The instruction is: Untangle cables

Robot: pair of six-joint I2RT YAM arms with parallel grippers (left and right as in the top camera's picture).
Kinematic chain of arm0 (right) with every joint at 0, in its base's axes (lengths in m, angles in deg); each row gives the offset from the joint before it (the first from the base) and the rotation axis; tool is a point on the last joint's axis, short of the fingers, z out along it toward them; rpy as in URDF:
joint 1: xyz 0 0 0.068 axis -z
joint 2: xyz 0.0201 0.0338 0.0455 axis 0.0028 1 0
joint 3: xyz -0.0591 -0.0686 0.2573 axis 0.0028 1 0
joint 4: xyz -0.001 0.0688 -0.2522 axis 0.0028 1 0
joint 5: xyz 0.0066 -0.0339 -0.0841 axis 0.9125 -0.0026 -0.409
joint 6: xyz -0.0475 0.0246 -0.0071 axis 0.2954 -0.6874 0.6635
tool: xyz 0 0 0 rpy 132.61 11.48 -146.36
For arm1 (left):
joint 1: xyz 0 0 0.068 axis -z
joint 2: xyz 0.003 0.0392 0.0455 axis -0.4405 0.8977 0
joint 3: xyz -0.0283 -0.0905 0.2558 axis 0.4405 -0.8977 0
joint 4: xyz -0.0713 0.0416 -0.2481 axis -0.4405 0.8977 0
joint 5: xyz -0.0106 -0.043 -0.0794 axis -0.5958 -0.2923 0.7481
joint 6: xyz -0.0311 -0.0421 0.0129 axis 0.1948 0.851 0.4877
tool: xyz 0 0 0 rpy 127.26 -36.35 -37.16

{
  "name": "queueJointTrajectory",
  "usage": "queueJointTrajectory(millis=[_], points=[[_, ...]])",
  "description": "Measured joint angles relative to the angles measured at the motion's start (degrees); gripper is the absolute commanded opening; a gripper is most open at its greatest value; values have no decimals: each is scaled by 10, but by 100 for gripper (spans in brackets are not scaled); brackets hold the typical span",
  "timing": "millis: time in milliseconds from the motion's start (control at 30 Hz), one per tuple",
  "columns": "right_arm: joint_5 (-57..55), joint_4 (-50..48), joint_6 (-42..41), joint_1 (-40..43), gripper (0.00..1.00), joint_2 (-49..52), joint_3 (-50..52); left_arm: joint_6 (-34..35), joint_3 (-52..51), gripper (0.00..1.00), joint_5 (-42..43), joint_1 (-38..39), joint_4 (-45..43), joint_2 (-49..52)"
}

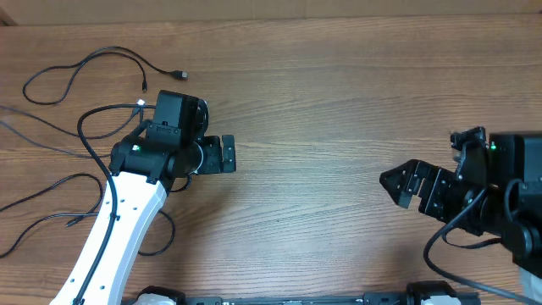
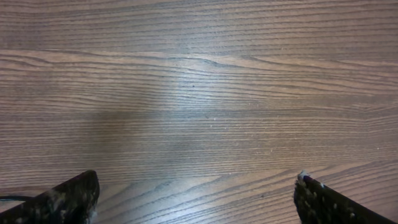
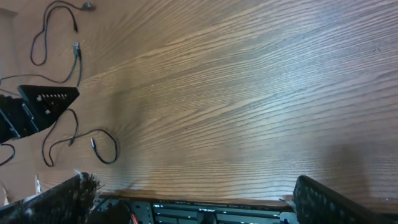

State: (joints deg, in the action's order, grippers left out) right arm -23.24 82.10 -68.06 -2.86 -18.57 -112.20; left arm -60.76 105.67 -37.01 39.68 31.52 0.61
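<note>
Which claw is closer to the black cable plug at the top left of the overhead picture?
Left. The left gripper sits just below and right of the plug; the right gripper is far off to its right.

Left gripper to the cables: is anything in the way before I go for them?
No foreign object shows. The left gripper is open over the table, pointing away from the cables, which lie behind it at the left. The arm's own white link seems to overlie some strands.

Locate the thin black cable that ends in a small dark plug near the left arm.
In the overhead view, the thin black cable loops across the far left side of the wooden table, and its plug lies just beyond the left arm.
</note>
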Motion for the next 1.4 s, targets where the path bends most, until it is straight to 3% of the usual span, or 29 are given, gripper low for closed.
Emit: queueJointTrajectory(millis=[300,733,867,1067,1400], points=[[-53,-23,1,0,100,10,0,0,0,100,0,0,0,0],[-75,-92,59,0,100,-126,10,0,0,99,0,0,0,0],[-74,-182,61,0,100,-184,120,0,0,100,0,0,0,0],[-19,-447,108,0,100,-249,360,0,0,100,-2,0,0,0],[13,-659,134,0,100,-373,592,-2,0,99,-2,0,0,0]])
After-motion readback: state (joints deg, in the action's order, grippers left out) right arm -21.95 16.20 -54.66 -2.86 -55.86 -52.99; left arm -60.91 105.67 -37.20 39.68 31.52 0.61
